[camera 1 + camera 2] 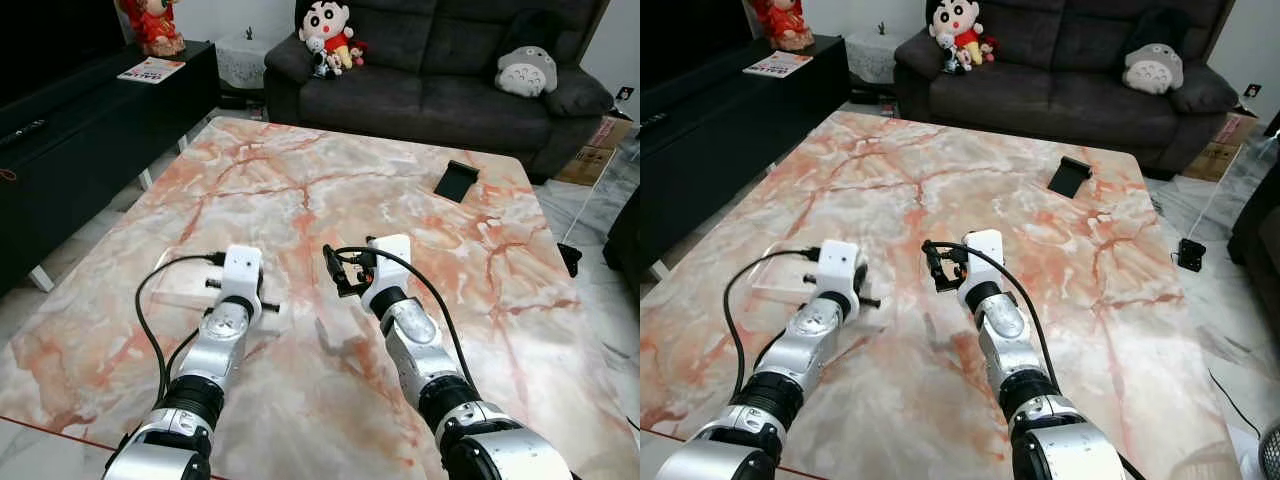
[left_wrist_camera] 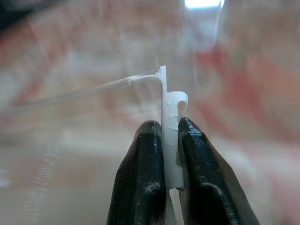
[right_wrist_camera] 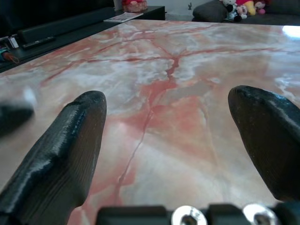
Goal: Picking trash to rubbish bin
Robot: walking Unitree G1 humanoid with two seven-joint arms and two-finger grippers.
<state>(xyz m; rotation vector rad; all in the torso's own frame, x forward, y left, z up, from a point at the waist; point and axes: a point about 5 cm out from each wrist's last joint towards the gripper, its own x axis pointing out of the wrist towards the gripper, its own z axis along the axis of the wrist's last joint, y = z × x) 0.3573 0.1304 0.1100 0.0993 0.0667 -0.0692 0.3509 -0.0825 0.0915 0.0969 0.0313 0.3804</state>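
A clear plastic piece of trash (image 2: 169, 110) lies flat on the marble table (image 1: 300, 180) near its left side, faintly visible as a transparent sheet (image 1: 776, 272). My left gripper (image 2: 164, 125) is shut on its raised white edge, low over the table. My right gripper (image 3: 168, 101) hovers just above the table's middle, open wide with nothing between its fingers (image 3: 70, 136). The right arm (image 1: 410, 330) reaches in beside the left arm (image 1: 225, 330).
A black flat object (image 1: 456, 181) lies on the table's far right. Behind the table stands a dark sofa (image 1: 440, 80) with plush toys (image 1: 328, 35). A black TV cabinet (image 1: 90, 120) runs along the left. A cardboard box (image 1: 600, 150) sits on the floor at the right.
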